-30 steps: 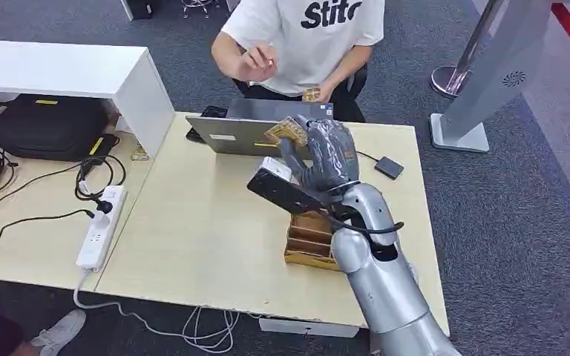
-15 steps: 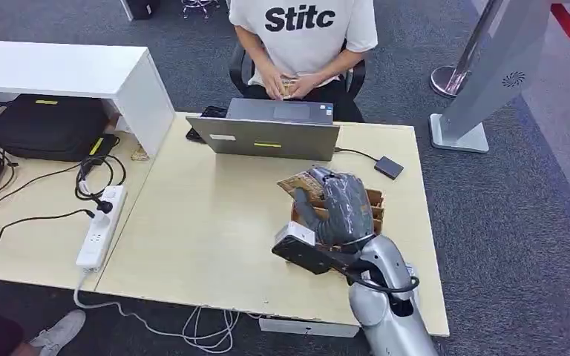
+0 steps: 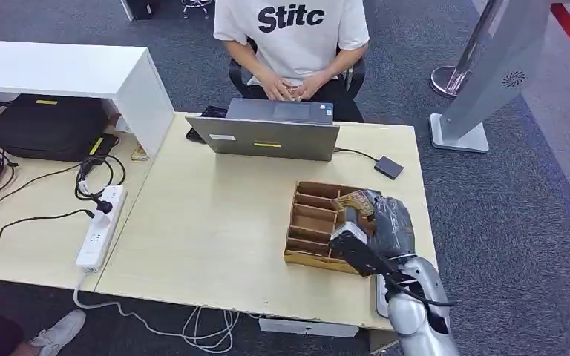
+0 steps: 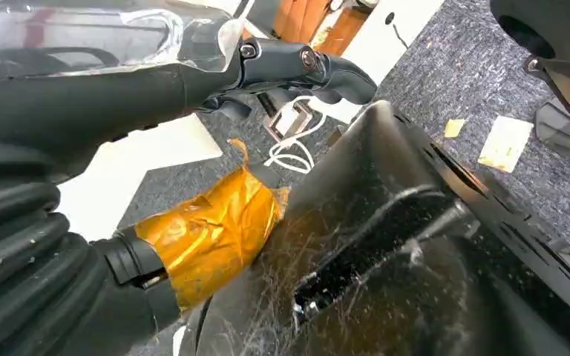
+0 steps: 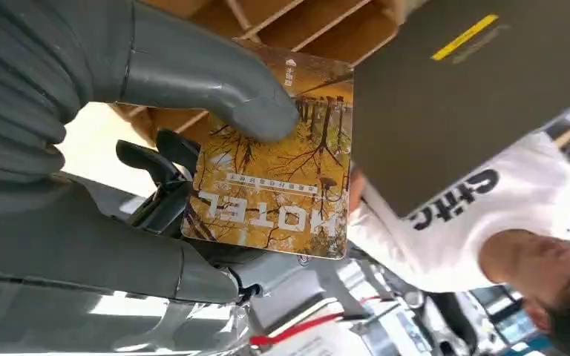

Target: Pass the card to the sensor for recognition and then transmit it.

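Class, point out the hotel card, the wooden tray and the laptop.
hotel card (image 5: 271, 189), right wrist view, on its printed face.
wooden tray (image 3: 313, 216), head view, on a middle divider.
laptop (image 3: 267, 139), head view, on the lid's back.

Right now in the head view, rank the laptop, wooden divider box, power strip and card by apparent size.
1. laptop
2. wooden divider box
3. power strip
4. card, mostly hidden in the right hand

The box and the power strip differ clearly in size; the strip is longer but narrower.
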Robot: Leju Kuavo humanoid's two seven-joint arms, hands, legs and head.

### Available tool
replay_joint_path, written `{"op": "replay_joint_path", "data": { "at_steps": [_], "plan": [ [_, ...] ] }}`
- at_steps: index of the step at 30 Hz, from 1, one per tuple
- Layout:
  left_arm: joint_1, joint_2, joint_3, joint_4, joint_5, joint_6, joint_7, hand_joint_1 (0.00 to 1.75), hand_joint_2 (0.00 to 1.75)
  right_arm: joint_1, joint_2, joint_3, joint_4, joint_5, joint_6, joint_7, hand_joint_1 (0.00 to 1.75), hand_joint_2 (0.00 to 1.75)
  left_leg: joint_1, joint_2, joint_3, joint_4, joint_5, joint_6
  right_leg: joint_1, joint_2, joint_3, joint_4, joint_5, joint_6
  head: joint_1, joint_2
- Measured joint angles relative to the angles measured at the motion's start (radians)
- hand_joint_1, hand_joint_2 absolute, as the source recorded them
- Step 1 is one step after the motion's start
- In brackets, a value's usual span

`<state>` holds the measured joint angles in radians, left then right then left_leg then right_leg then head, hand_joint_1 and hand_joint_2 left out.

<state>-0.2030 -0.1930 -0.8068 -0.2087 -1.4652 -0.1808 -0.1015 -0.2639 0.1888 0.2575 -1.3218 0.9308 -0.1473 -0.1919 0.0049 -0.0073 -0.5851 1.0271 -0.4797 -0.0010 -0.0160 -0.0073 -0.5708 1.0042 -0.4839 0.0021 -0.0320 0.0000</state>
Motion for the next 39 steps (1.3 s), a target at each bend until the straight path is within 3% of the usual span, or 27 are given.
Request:
{"op": "replay_joint_path", "data": {
  "at_steps": [14, 26, 39],
  "plan": [
    [0.001, 0.0, 0.0, 0.004, -0.02, -0.005, -0.013, 0.0, 1.75, 0.038, -0.019, -0.169, -0.058, -0.042, 0.019, -0.011, 1.75, 1.75, 0.0, 0.0, 0.0, 0.0, 0.0, 0.0, 0.0, 0.0, 0.0, 0.0, 0.0, 0.0, 0.0, 0.0],
    [0.001, 0.0, 0.0, 0.005, -0.032, -0.008, -0.021, 0.0, 1.75, 0.057, -0.025, -0.216, -0.108, 0.07, 0.045, 0.012, 1.75, 1.75, 0.0, 0.0, 0.0, 0.0, 0.0, 0.0, 0.0, 0.0, 0.0, 0.0, 0.0, 0.0, 0.0, 0.0],
    [0.002, 0.0, 0.0, 0.005, -0.042, -0.012, -0.031, 0.0, 1.75, 0.058, -0.029, -0.21, -0.14, 0.291, 0.032, 0.17, 1.75, 1.75, 0.0, 0.0, -0.001, 0.0, 0.0, 0.0, 0.0, 0.0, 0.0, 0.0, 0.0, 0.0, 0.0, 0.0]
  ]
}}
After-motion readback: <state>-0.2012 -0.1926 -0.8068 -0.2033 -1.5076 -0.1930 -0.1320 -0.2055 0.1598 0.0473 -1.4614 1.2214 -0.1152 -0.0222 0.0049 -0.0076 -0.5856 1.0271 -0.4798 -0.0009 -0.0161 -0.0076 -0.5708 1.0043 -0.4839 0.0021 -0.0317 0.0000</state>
